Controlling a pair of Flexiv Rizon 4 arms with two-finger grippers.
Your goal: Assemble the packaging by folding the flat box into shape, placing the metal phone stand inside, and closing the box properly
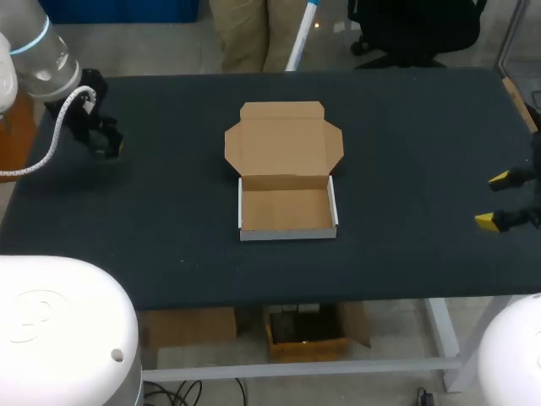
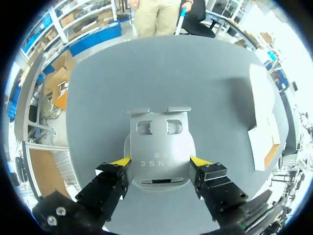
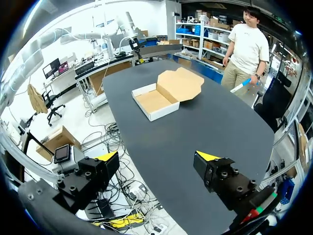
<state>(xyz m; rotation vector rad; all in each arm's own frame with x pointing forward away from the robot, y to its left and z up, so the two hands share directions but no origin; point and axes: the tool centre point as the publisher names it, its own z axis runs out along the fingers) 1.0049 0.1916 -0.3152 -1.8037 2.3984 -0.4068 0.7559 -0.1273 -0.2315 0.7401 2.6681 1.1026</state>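
Note:
The cardboard box (image 1: 286, 207) stands folded into a tray at the table's middle, its lid (image 1: 283, 139) lying open and flat behind it. It also shows in the right wrist view, far ahead of the fingers (image 3: 154, 100), and off to one side in the left wrist view (image 2: 264, 132). The grey metal phone stand (image 2: 159, 142) lies between the fingers of my left gripper (image 2: 160, 161), whose yellow tips press its plate from both sides. In the head view this gripper (image 1: 104, 142) is low at the table's far left; the stand is hidden there. My right gripper (image 1: 494, 200) is open and holds nothing at the table's right edge (image 3: 156, 159).
The dark table top (image 1: 406, 144) carries nothing else. A person stands beyond the far edge without touching the table.

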